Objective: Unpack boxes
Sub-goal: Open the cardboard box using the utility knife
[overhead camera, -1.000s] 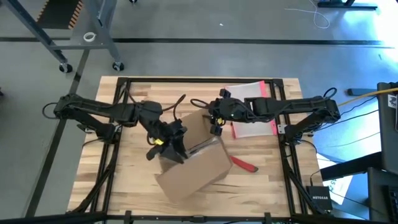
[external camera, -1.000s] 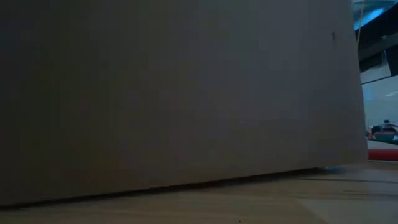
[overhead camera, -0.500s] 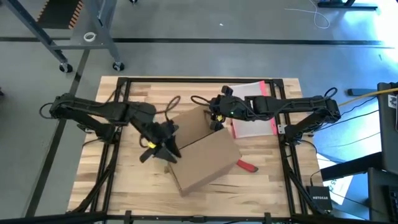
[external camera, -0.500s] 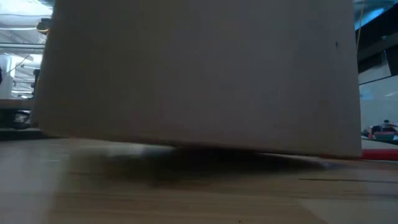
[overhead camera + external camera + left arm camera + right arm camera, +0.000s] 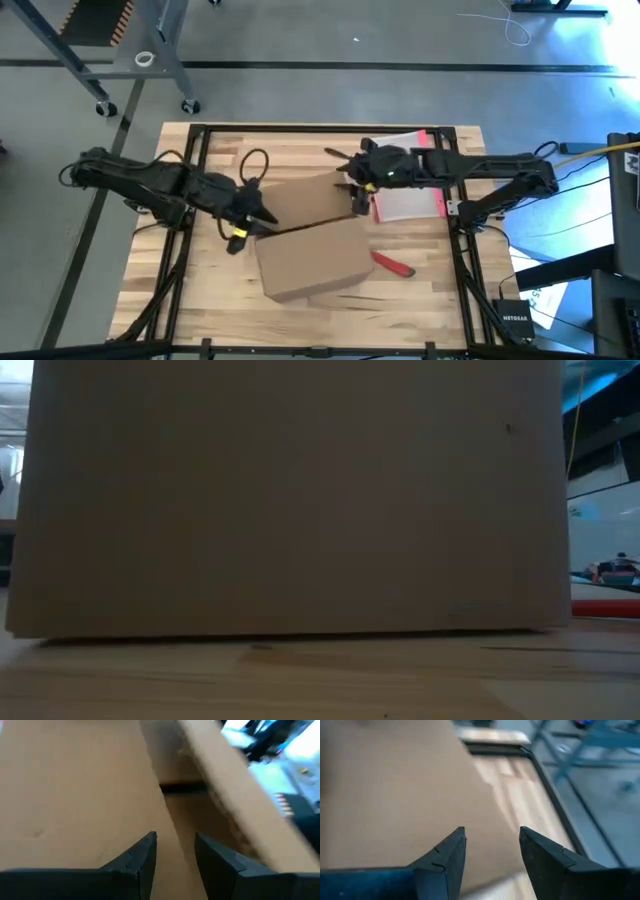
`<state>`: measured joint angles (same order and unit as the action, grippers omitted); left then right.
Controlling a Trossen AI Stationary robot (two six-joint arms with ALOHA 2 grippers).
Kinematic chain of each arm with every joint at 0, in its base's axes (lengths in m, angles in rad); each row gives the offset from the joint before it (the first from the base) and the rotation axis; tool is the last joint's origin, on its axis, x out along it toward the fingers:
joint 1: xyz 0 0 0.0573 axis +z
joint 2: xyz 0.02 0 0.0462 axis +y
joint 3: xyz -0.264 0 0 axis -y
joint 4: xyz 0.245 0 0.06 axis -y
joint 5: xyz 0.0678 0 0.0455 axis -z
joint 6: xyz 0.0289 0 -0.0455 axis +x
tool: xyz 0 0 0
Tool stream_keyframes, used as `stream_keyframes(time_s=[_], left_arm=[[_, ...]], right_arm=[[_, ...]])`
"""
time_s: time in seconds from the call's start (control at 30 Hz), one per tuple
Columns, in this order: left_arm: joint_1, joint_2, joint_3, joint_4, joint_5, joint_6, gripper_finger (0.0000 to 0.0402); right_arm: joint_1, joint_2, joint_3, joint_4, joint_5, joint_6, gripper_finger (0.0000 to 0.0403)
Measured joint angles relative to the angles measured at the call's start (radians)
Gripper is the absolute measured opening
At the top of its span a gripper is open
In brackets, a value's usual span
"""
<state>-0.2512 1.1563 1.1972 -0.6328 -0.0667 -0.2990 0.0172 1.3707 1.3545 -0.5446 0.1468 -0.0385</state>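
The brown cardboard box (image 5: 312,250) stands in the middle of the table and fills the low view (image 5: 290,500), its lower edge (image 5: 290,632) down on the wood. A dark seam runs across its top between two panels. My left gripper (image 5: 258,222) is at the box's left side and my right gripper (image 5: 358,203) at its far right corner. Each is part open at the cardboard. The box's inside is hidden in the high view. My left gripper has a cardboard panel's edge (image 5: 167,827) between its two fingers (image 5: 142,857), at the box's left end by the seam. The fingers come from the table's left, slanting down. The box rests on the table. My right gripper is part open at the edge of the far top panel (image 5: 487,815) near the box's right corner, with the cardboard running in between its fingers (image 5: 447,852). It comes from the table's right, slanting down, and bare table shows beyond the edge.
A clear pouch with a pink-red edge (image 5: 412,192) lies under my right arm at the back right. A red-handled tool (image 5: 394,265) lies on the wood just right of the box and shows in the low view as a red strip (image 5: 605,606). Black frame rails border the table.
Both grippers have swung the box about: it stood slanted, rose clear of the table at one end, and now sits down flat and nearly square to the table's edges. My left gripper has gone toward the table's back edge and turned; my right gripper has drawn slightly right.
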Motion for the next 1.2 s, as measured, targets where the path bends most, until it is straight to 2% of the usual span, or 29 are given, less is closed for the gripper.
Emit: stream_keyframes(time_s=[0.23, 0.4, 0.5, 0.57, 0.63, 0.77, 1.03, 1.2], left_arm=[[0.033, 0.013, -0.099, 0.121, -0.038, 0.051, 0.0127], [0.042, 0.015, -0.109, 0.156, -0.06, 0.091, 0.0127], [0.053, 0.015, -0.109, 0.155, -0.069, 0.091, 0.0127], [0.063, 0.015, -0.109, 0.158, -0.094, 0.076, 0.0127], [0.07, 0.015, -0.109, 0.161, -0.131, 0.064, 0.0127], [0.083, 0.015, -0.109, 0.161, -0.159, 0.047, 0.0127], [0.096, 0.016, -0.109, 0.188, -0.167, 0.042, 0.0127], [0.095, 0.017, -0.111, 0.278, -0.152, 0.041, 0.0127]], right_arm=[[0.001, -0.021, 0.001, 0.017, -0.251, 0.08, 0.0179], [0.001, -0.027, 0.001, 0.021, -0.405, 0.195, 0.0179], [0.001, -0.03, 0.004, 0.032, -0.544, 0.241, 0.0179], [0.002, -0.03, 0.004, 0.044, -0.627, 0.275, 0.0179], [0.028, -0.03, 0.004, 0.05, -0.665, 0.297, 0.0178], [0.123, -0.03, 0.004, 0.065, -0.638, 0.293, 0.0179], [0.369, -0.017, 0.005, 0.146, -0.259, 0.208, 0.0178], [0.444, -0.003, 0.005, 0.227, -0.147, 0.159, 0.0178]])
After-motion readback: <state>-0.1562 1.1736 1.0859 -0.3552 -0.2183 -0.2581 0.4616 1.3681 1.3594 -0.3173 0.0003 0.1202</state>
